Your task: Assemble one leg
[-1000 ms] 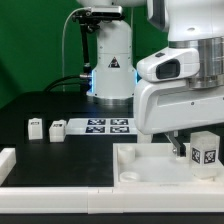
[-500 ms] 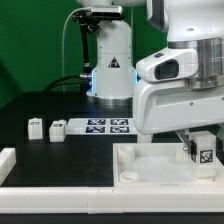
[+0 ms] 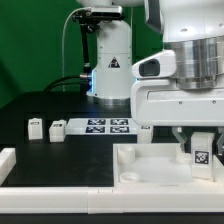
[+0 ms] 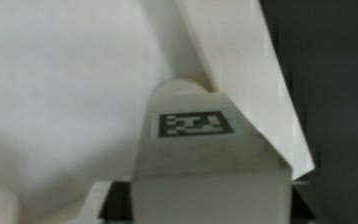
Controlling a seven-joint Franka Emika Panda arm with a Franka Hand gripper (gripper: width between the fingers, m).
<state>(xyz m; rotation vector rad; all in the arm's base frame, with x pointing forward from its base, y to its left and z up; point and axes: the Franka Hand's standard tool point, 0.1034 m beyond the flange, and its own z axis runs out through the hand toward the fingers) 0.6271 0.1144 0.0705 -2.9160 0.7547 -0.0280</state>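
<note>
My gripper (image 3: 201, 148) is shut on a leg (image 3: 204, 152), a stubby white block with a black-and-white tag. It holds the leg upright low over the large white tabletop (image 3: 150, 166), near the tabletop's corner at the exterior view's right. I cannot tell whether the leg touches the tabletop. In the wrist view the leg (image 4: 201, 140) fills the middle between my fingers (image 4: 112, 203), with its tag facing the camera and the tabletop (image 4: 69, 90) behind it. Two more legs (image 3: 35, 128) (image 3: 57, 129) stand on the dark table at the exterior view's left.
The marker board (image 3: 108, 126) lies flat behind the tabletop, in front of the robot base (image 3: 110, 70). A white piece (image 3: 6, 160) sits at the exterior view's lower left edge. The table is black, with a green backdrop behind.
The arm's wrist has turned noticeably and shifted slightly toward the exterior view's left. The held leg stays at nearly the same spot over the tabletop corner.
</note>
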